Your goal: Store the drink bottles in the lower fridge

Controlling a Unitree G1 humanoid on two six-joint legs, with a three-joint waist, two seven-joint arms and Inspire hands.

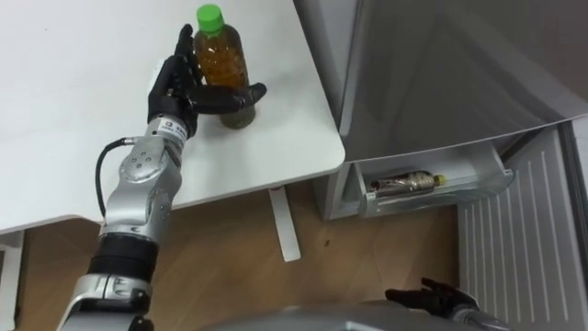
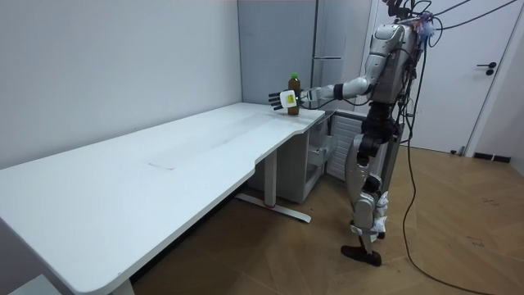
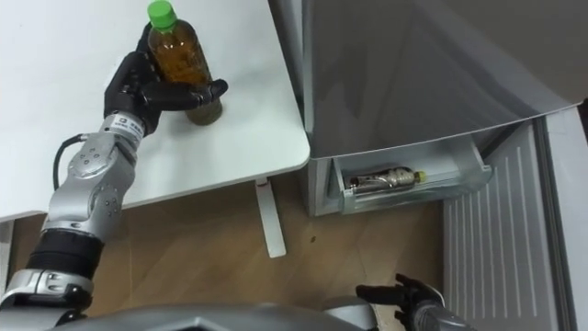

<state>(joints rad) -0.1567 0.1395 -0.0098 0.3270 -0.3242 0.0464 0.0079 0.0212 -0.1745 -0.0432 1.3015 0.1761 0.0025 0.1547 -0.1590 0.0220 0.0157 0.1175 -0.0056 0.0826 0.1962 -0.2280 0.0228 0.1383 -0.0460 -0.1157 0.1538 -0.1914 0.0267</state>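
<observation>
Tabletop: white and wide, taking up the left of the scene. Its far and left parts are running out of the eye views. In the room view the robot is standing upright at its end, next to the fridge, with the left arm stretching over the corner.

Fridge: grey, standing just right of the tabletop. Its top is being cut off by the upper edge.

Ribbed panel: white, lying to the right of the lower drawer and running off the right edge. What it belongs to is hard to make out.

Lower drawer: a pale bin, standing pulled out at the foot of the fridge.

Left hand: black, wrapping the tea bottle. The thumb is crossing the front of the lower body and the fingers are rising behind the left side, partly hidden by the bottle.

Right hand: showing low at the near edge, above the wooden floor. The fingers are hanging loosely extended and holding nothing. The forearm is being cut off by the frame.

Tea bottle: amber liquid, green cap, standing upright in the left hand over the tabletop's right near corner. Whether its base is touching the surface cannot be told.

Second bottle: lying on its side inside the lower drawer, cap pointing right. Its label is too small to make out.
</observation>
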